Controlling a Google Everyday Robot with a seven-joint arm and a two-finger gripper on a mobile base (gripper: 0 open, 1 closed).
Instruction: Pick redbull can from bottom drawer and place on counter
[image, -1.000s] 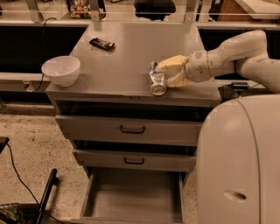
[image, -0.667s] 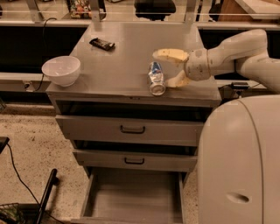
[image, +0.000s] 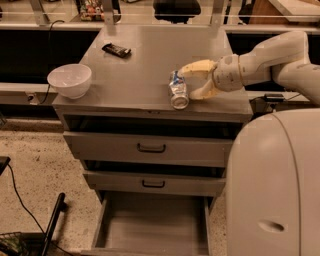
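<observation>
The redbull can (image: 178, 89), blue and silver and dented, lies on its side on the counter (image: 145, 60) near the front right edge, its silver end facing me. My gripper (image: 187, 83) is just right of the can, its fingers (image: 196, 67) partly open, both on the can's right side, without holding it. The bottom drawer (image: 152, 226) is pulled out below and its grey inside holds nothing I can see.
A white bowl (image: 69, 80) stands at the counter's front left corner. A dark snack bar (image: 116, 50) lies at the back left. Two upper drawers (image: 150, 147) with black handles are slightly pulled out. The robot's white body (image: 275, 185) fills the right foreground.
The gripper's fingers have drawn a little closer together. The can stays lying on the counter.
</observation>
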